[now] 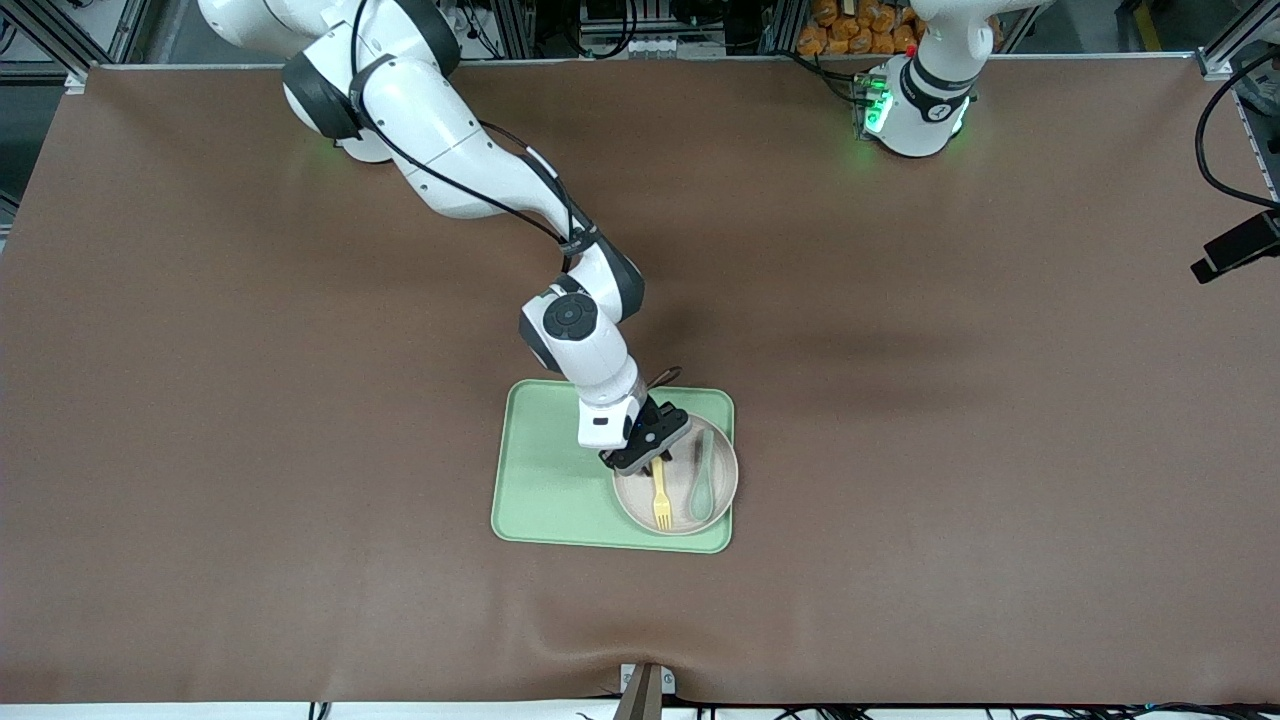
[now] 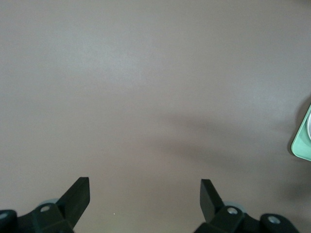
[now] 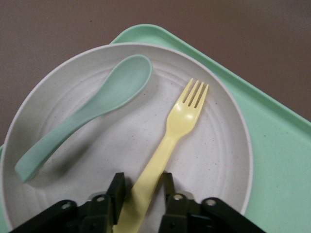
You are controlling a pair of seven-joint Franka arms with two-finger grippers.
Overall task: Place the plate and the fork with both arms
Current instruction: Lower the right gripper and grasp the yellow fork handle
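The off-white plate (image 1: pixel 634 492) sits on the light-green tray (image 1: pixel 550 470), at its corner toward the left arm's end and nearer the front camera. The pale-yellow fork (image 1: pixel 661 500) lies flat in the plate. My right gripper (image 1: pixel 650 455) is low over the plate. In the right wrist view its fingers (image 3: pixel 117 187) stand on either side of the fork's handle (image 3: pixel 182 114) with small gaps, so the right gripper (image 3: pixel 142 177) is slightly open. My left gripper (image 2: pixel 145 187) is open and empty over bare table; it is at the far right edge of the front view.
A grey-green spoon (image 1: pixel 703 475) lies in the plate beside the fork, also seen in the right wrist view (image 3: pixel 97 104). A corner of the tray (image 2: pixel 303 141) shows at the edge of the left wrist view. Brown table covering lies all round the tray.
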